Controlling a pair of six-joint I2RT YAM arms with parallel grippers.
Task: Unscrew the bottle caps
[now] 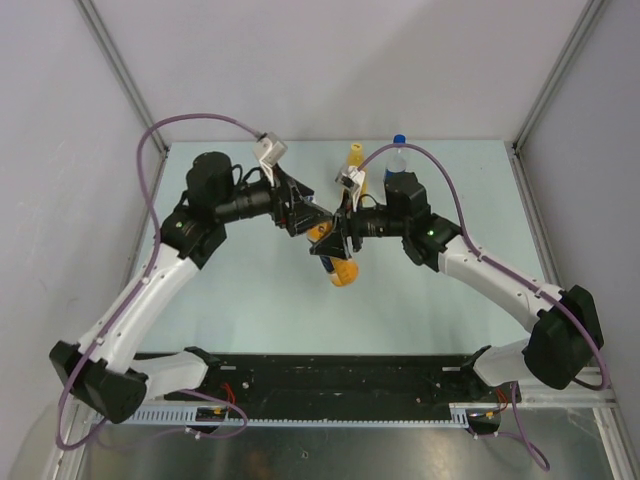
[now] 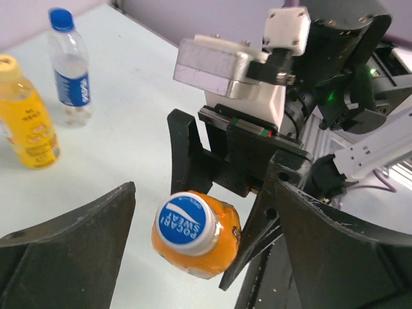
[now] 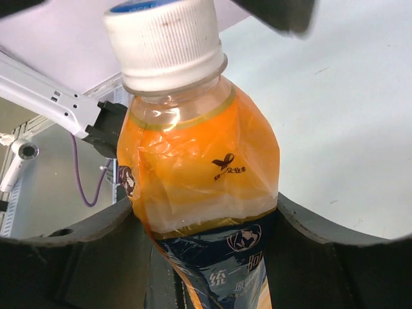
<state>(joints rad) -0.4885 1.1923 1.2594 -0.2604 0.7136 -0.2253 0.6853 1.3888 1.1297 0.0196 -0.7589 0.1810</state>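
My right gripper (image 3: 206, 215) is shut on the orange bottle (image 3: 199, 174) at its blue label and holds it tilted above the table (image 1: 250, 290). Its white cap (image 2: 187, 222) has a blue top and points at my left gripper (image 2: 205, 190). That gripper is open, with its jaws wide on either side of the cap and not touching it. In the top view both grippers, left (image 1: 308, 218) and right (image 1: 340, 240), meet over the table's middle. The yellow bottle (image 2: 29, 122) with its yellow cap (image 2: 5, 62) and the clear bottle (image 2: 69, 71) with its blue cap (image 2: 61, 19) stand upright at the back.
The yellow bottle (image 1: 355, 160) and the clear bottle (image 1: 398, 162) stand close behind the right arm's wrist. Grey walls enclose the table on three sides. A black rail (image 1: 330, 385) runs along the near edge.
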